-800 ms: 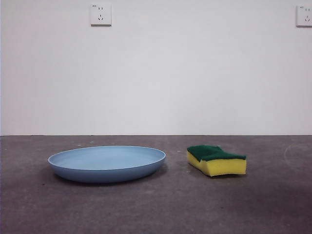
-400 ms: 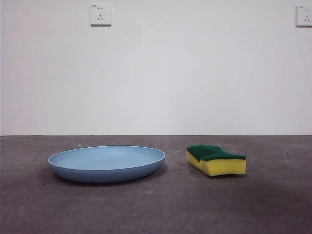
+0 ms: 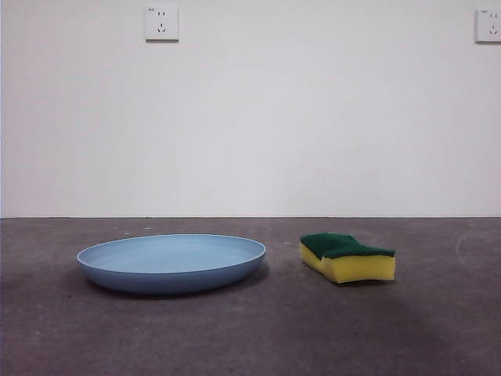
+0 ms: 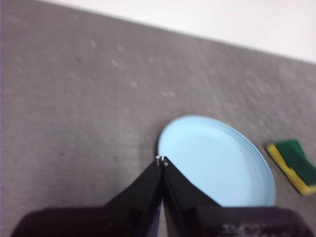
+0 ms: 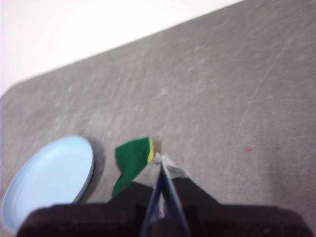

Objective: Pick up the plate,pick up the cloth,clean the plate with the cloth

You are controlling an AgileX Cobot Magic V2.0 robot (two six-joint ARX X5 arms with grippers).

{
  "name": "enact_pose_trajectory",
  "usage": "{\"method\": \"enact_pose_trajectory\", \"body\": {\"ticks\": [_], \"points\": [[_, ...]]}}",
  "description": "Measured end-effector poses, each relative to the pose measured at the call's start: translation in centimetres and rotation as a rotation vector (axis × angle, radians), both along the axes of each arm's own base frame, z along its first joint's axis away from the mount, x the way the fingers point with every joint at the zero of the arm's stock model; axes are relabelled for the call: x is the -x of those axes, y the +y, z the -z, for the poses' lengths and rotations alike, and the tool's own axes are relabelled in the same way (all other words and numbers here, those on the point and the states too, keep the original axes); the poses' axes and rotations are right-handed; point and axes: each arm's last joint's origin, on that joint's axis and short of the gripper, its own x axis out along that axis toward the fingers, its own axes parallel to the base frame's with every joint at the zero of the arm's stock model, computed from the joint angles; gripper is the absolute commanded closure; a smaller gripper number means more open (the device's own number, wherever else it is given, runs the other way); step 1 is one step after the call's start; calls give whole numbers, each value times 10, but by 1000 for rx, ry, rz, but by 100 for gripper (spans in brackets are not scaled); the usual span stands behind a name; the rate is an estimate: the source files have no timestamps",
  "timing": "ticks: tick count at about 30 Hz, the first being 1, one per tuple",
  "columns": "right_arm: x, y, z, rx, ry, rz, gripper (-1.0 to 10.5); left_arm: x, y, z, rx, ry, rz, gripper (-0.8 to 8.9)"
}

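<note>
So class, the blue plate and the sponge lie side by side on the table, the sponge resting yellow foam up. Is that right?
Not quite: the sponge rests green scouring layer up, yellow foam beneath, as the front view shows. It does lie beside the blue plate on the table.

a dark grey, faintly speckled table point(image 3: 250, 337) runs back to a white wall. lying flat on it, a light-blue plate point(image 3: 171, 262) and, just beside it but apart, a yellow sponge point(image 3: 347, 258), green scouring side up.

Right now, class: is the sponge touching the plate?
Apart. The front view shows bare grey table between the plate rim and the sponge; neither gripper holds anything.
</note>
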Motion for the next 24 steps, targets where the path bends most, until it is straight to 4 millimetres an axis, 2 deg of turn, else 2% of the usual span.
{"method": "enact_pose_trajectory", "body": {"ticks": [5, 8, 10, 12, 13, 14, 16, 20, 24], "points": [[-22, 5, -18, 44, 134, -122, 942, -25, -4, -20, -15, 125, 95, 816], [-38, 8, -26, 71, 219, -191, 854, -43, -5, -26, -34, 207, 114, 798], [-50, 10, -31, 82, 263, -215, 685, -53, -6, -29, -36, 251, 122, 650], [-59, 11, -34, 90, 293, -222, 549, -61, -7, -32, -28, 267, 143, 461], [-64, 12, -35, 92, 305, -224, 505, -65, -8, -33, -22, 272, 156, 390], [-68, 12, -36, 93, 314, -225, 496, -67, -8, -33, -15, 274, 169, 371], [-74, 13, -35, 96, 334, -227, 498, -74, -9, -32, 5, 276, 199, 373], [-74, 13, -36, 96, 334, -227, 501, -92, -13, -27, 12, 299, 221, 377], [-73, 13, -35, 96, 345, -228, 501, -135, -24, -16, 2, 401, 241, 377]]}}
